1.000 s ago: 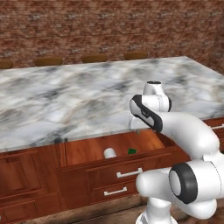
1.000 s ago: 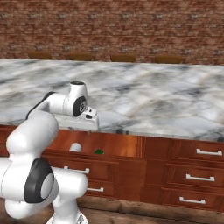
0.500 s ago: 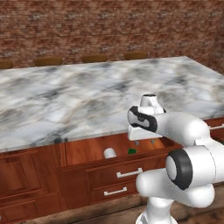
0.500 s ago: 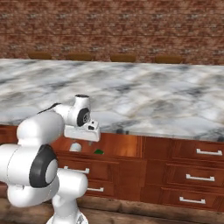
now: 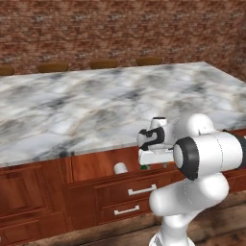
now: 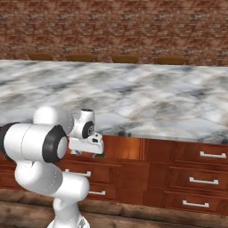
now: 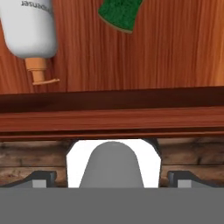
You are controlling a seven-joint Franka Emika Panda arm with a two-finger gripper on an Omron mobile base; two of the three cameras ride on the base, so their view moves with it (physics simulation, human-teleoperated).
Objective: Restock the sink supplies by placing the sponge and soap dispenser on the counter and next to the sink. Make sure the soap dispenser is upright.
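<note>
Sponge [image 7: 120, 14] beside lying soap dispenser [image 7: 30, 27]

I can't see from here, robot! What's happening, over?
Hand open, empty, above the open drawer. Soap dispenser lying on its side in the drawer, sponge apart beside it. Nothing in the way seen.

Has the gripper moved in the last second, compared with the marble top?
Yes. The gripper has come down from above the marble island edge to the open drawer, jaws open.
</note>
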